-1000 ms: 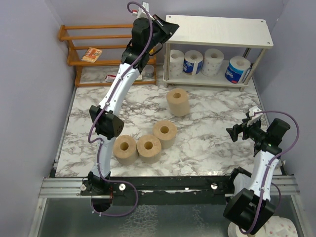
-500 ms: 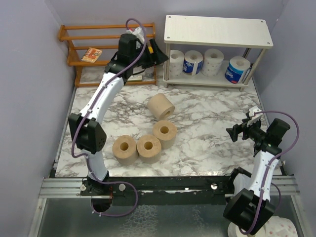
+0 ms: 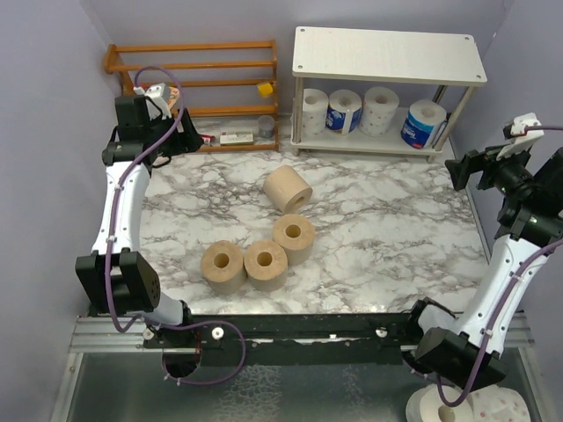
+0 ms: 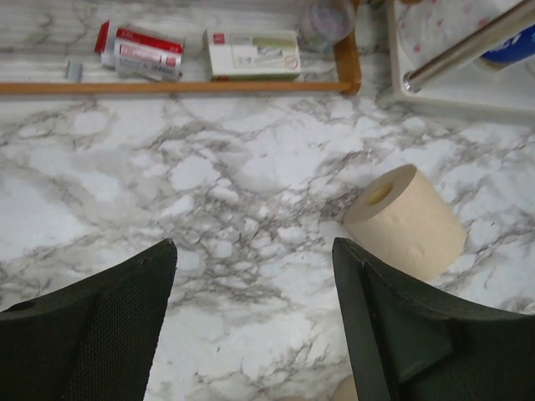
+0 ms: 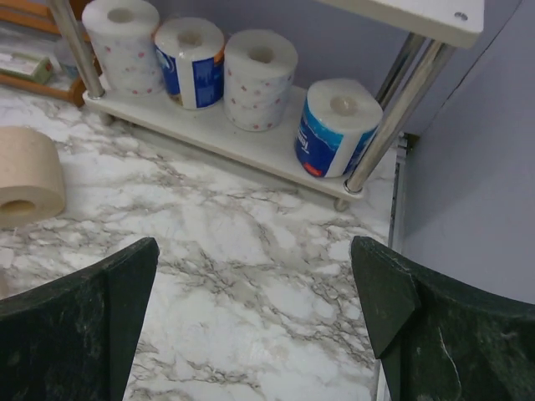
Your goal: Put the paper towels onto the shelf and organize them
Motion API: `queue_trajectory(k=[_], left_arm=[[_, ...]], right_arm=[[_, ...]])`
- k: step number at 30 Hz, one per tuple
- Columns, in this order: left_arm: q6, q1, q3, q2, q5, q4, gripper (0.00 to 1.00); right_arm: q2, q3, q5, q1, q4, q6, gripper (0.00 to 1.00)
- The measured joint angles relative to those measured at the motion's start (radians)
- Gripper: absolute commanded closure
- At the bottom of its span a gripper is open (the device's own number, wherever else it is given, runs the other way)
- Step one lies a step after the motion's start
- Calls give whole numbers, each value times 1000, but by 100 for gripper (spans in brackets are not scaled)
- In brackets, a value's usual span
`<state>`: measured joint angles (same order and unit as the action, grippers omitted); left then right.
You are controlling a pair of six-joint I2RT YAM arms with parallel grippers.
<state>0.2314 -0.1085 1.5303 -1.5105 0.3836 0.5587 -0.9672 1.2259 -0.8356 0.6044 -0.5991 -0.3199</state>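
One tan paper towel roll [image 3: 288, 189] lies on its side on the marble, also seen in the left wrist view [image 4: 405, 221]. Three more tan rolls [image 3: 266, 264] stand upright in a cluster nearer the front. The shelf [image 3: 387, 54] at the back right carries two dotted white rolls [image 5: 125, 42] and two blue-wrapped rolls [image 5: 338, 125] on its lower board. My left gripper [image 4: 253, 251] hangs open and empty over bare marble, left of the lying roll. At the right, my raised right gripper [image 5: 255, 246] is open and empty in front of the shelf.
An orange wooden rack [image 3: 193, 66] stands at the back left, with a small box [image 4: 253, 54], a red-and-white packet [image 4: 138, 50] and a clear cup [image 4: 328, 18] on its bottom level. Purple walls close in on both sides. A shelf leg [image 5: 393, 104] stands near the right wall.
The left arm swung back from the shelf to the far left and its gripper opened. The fourth tan roll tipped onto its side and shifted left. The right arm rose toward the back right.
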Motion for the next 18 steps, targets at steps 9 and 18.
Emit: queue_trajectory(k=[9,18], left_arm=[[-137,-31,-225,111,-150,83,25],[-262,-32,-376,269,-310,62,28]], right_arm=[[-293,159,146,-283,-100,-12,1],[-624,-26,590,-950,6,-154,1]])
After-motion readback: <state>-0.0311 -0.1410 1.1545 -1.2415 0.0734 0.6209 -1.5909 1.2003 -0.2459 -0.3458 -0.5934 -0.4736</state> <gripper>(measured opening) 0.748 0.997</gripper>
